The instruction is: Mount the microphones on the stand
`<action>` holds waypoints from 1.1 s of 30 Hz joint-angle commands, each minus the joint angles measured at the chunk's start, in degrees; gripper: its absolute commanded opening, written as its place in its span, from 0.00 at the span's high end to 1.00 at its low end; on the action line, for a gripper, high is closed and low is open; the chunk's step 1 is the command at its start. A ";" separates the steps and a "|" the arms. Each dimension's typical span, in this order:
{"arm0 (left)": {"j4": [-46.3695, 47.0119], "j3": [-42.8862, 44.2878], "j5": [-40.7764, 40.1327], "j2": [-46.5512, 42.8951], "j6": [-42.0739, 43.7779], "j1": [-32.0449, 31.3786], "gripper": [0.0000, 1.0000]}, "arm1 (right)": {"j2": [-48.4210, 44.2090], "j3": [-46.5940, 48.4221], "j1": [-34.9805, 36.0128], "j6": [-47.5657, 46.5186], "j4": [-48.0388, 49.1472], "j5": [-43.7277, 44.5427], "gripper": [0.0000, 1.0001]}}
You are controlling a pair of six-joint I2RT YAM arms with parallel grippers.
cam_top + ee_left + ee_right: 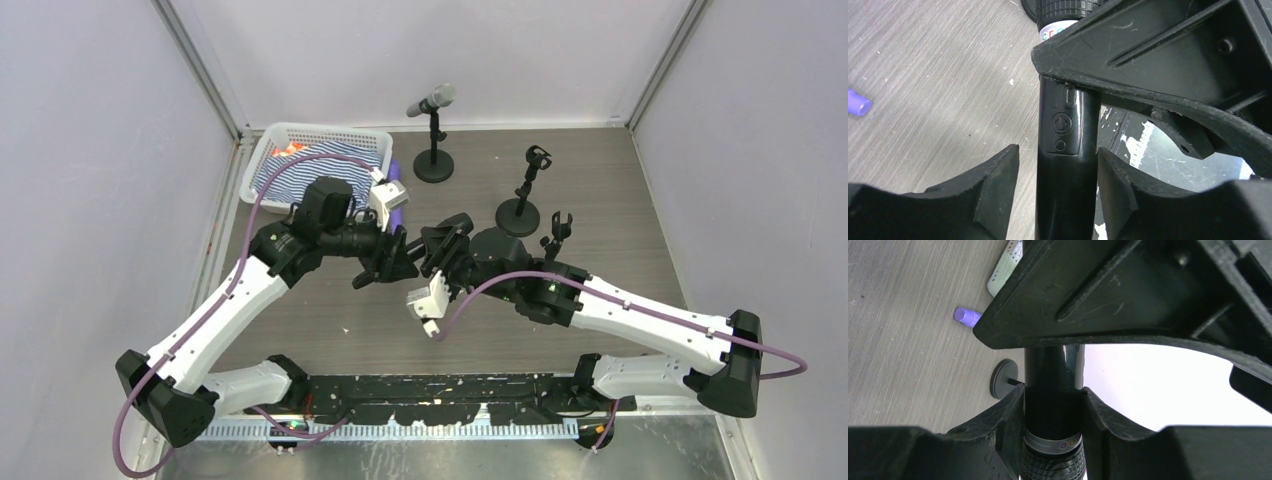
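The right gripper (1053, 389) is clamping the black microphone (1050, 370) above mid-table — the left gripper (1058, 152) is straddling its shaft, fingers partly open, a gap showing beside one.

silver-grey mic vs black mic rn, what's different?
The silver-grey microphone sits clipped, tilted, on a stand at the back; the black microphone is on no stand, clamped in the right pincer mid-table. The silver-grey microphone's body is light, the black microphone's dark. Both are slim handheld stick mics.
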 commanded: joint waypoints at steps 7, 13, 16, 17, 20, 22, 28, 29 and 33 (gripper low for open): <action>0.79 0.20 -1.30 -0.36 1.18 -0.92 0.99 | -2.13 1.31 0.28 2.10 4.53 1.76 0.56; 5.53 -2.13 -8.06 -3.66 0.55 -0.93 1.00 | -7.71 -2.55 0.34 14.49 12.75 0.00 0.24; 9.64 -4.21 -12.28 -6.35 -0.62 -0.89 1.00 | -11.89 -5.03 0.31 24.87 19.90 0.52 0.23; 11.04 -4.99 -13.65 -7.10 -1.23 -0.86 1.00 | -13.09 -6.05 0.35 30.09 23.21 1.79 0.23; 16.09 -7.56 -15.91 -9.43 -3.86 -0.94 1.00 | -15.28 -7.49 0.34 54.92 32.18 14.65 0.23; 21.50 -10.12 -16.17 -11.38 -5.55 -0.94 1.00 | -15.23 -6.44 0.13 68.84 32.49 24.38 0.22; 38.66 -18.15 -15.77 -15.38 -9.31 -0.88 0.99 | -12.33 -6.29 -0.20 102.02 32.76 32.65 0.25; 40.40 -18.54 -15.82 -15.44 -9.72 -0.87 1.00 | -11.73 -5.95 -0.55 107.48 31.88 33.43 0.25; 44.43 -19.64 -15.43 -15.19 -11.27 -0.90 1.00 | -9.15 -4.48 -3.37 122.38 31.10 28.45 0.25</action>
